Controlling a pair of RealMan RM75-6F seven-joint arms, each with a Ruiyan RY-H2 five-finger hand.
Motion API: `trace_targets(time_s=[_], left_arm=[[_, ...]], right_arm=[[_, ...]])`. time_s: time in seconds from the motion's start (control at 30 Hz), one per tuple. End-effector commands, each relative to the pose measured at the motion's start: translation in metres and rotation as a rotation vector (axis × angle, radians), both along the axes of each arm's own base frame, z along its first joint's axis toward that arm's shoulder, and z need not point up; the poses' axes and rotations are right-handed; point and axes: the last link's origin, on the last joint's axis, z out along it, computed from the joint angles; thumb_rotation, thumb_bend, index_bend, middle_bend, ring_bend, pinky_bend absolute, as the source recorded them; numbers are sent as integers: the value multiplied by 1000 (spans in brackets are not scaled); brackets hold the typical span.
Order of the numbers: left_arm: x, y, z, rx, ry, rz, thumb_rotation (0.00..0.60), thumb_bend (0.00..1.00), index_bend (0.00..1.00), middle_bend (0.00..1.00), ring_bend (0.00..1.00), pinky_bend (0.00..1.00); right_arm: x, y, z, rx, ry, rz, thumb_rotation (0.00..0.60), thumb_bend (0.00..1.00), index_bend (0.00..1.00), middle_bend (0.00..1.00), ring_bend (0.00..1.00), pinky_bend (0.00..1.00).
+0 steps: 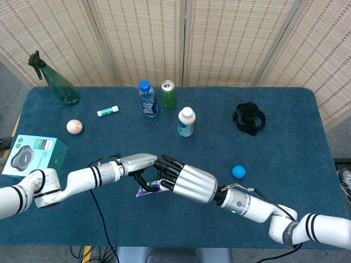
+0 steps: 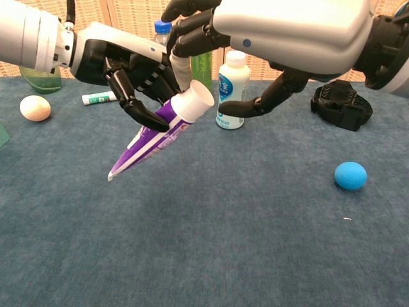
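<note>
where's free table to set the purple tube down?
Bare cloth lies directly under the purple tube, between the egg and the blue ball. Also right of the ball toward the table edge. Crowded at the back: water bottle, can, white bottle.

Before me the blue-clothed table (image 1: pixel 285 126) carries a green spray bottle (image 1: pixel 59 85), a glue stick (image 1: pixel 108 111), an egg (image 1: pixel 74 126), a teal box (image 1: pixel 33 156), a water bottle (image 1: pixel 147 99), a green can (image 1: pixel 168 94), a white bottle (image 1: pixel 186 121), a black strap (image 1: pixel 249 118) and a blue ball (image 1: pixel 238 171).
</note>
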Motion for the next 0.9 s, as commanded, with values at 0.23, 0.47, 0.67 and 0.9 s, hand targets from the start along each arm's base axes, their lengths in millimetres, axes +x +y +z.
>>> trace_targets(time_s=[0.23,0.47,0.67,0.9], left_arm=[[1,2,-1,-11,-12,9,600,382,575,581,334,224],[2,4,-1,-18,-17,17,600,382,575,581,334,224],[1,4,-1,-22,-18,19,600,382,575,581,334,224],[-2,4,0,-25,-31,22,600,382,575,581,334,224]], right_arm=[[-1,0,-4,1,0,-7,600,214,437,345,127,163],[1,0,-5,-7,-16,-2,600,214,437,350,128,163],[3,0,-5,-10,-35,1,600,213,447,361,136,163],[3,-2,-4,-13,-41,-8,600,214,472,362,137,163]])
